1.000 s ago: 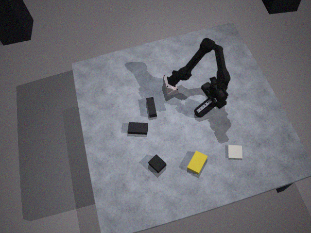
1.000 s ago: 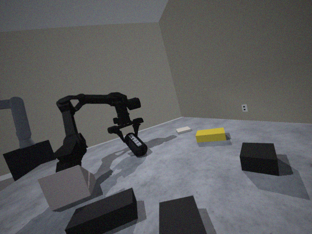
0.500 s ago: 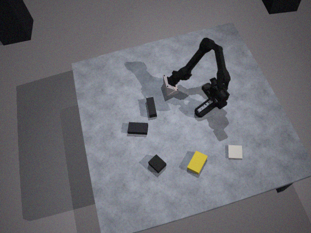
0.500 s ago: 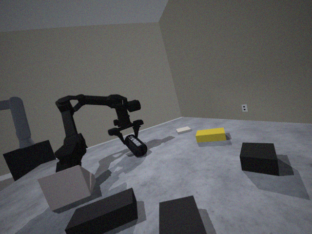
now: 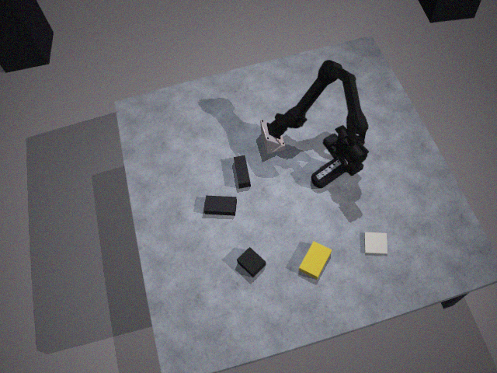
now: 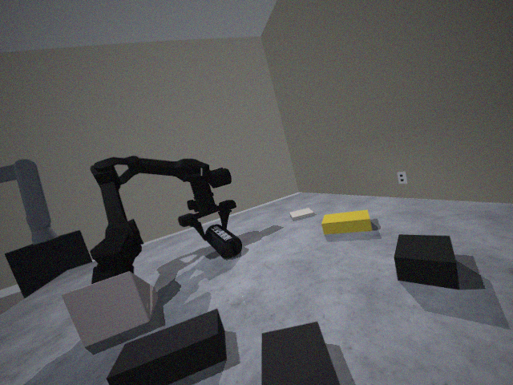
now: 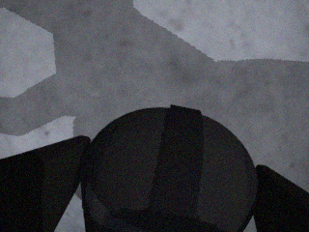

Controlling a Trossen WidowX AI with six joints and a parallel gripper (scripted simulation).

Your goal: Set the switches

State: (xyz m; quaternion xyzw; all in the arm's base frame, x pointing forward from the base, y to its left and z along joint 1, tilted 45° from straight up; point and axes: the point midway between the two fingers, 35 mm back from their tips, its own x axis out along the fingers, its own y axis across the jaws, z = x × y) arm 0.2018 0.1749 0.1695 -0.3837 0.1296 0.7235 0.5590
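The dark grey controller unit is held tilted between the fingers of my gripper, which is shut on its rounded sides. A white panel with dark marks, which looks like the label, faces up and outward in the top and exterior views; its squares are too small and blurred to read. The wrist view shows only the rounded end of the unit, with a darker strip. The rocker switches are hidden. The lower end hangs close to the bench; I cannot tell whether it touches.
A yellow block, a flat white block and a black block lie on the bench. Two dark blocks and a pinkish wedge stand near my own black arm.
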